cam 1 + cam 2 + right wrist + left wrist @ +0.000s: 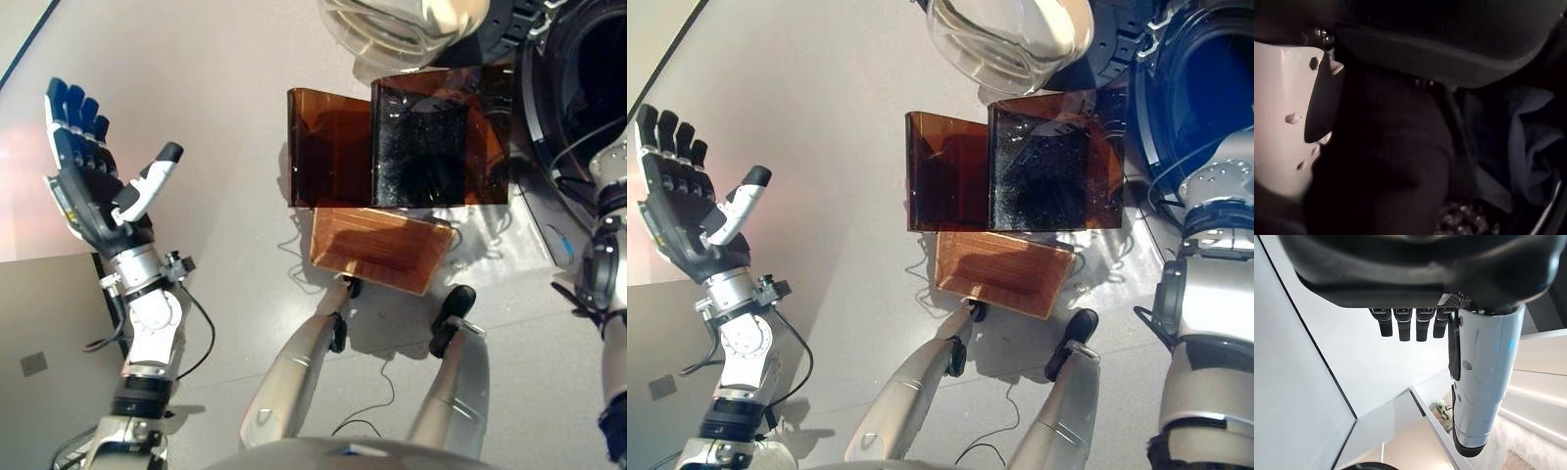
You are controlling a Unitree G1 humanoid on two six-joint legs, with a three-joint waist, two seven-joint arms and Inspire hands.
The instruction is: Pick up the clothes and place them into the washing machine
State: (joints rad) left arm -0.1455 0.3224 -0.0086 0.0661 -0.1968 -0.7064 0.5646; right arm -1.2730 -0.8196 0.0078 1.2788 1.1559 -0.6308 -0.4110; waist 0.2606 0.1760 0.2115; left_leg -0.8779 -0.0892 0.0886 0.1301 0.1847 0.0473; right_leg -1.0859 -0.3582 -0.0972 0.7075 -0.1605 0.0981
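Observation:
My right arm [1215, 196] reaches into the washing machine's round opening [1176, 88] at the far right, and its hand is hidden from both eye views. In the right wrist view the thumb's white cover [1288, 112] stands beside a dark cloth [1386, 161], and a blue cloth [1528, 147] lies crumpled inside the dark drum. The fingers do not show there. My left hand [83, 166] is raised at the left with fingers straight and nothing in it. The left wrist view shows its fingertips [1405, 325] and thumb against bare walls.
An amber see-through basket [333, 147] stands on the floor before me, left of the machine; a dark patch fills its right half. The machine's glass door [1004, 39] hangs open above it. A low grey surface [44, 323] lies at the lower left.

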